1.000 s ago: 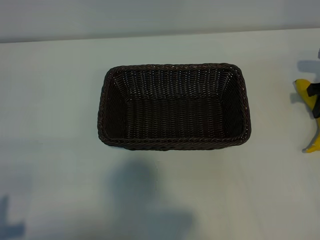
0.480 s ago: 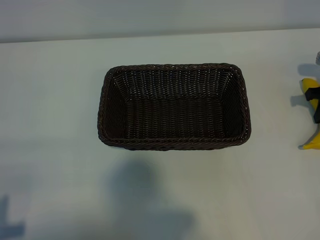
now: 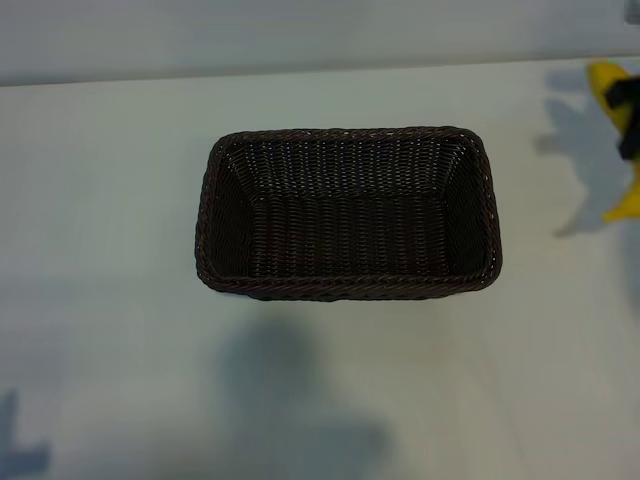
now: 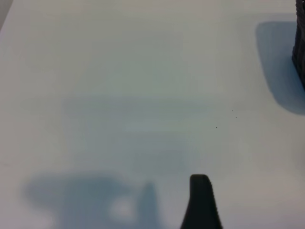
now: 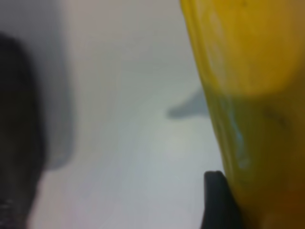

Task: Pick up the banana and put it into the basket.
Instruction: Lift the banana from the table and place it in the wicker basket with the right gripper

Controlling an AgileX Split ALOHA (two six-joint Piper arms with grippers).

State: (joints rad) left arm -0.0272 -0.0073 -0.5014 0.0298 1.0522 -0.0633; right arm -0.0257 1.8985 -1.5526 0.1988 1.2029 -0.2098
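The dark brown wicker basket (image 3: 346,212) stands in the middle of the white table, with nothing in it. The yellow banana (image 3: 622,150) hangs at the far right edge of the exterior view, clear of the table, its shadow (image 3: 580,150) cast to its left. My right gripper (image 3: 628,118) is shut on the banana's middle. In the right wrist view the banana (image 5: 252,95) fills one side, with one black finger (image 5: 217,202) pressed against it and the other hidden. Of my left gripper only one finger (image 4: 200,200) shows, over bare table, open and holding nothing.
White table surface (image 3: 120,330) lies all around the basket. A pale wall (image 3: 300,35) runs along the far edge. A corner of the basket (image 4: 300,57) shows in the left wrist view, and its dark side (image 5: 14,143) in the right wrist view.
My right gripper has closed on the banana and raised it off the table. In the exterior view the banana has moved up the frame and its shadow has separated from it.
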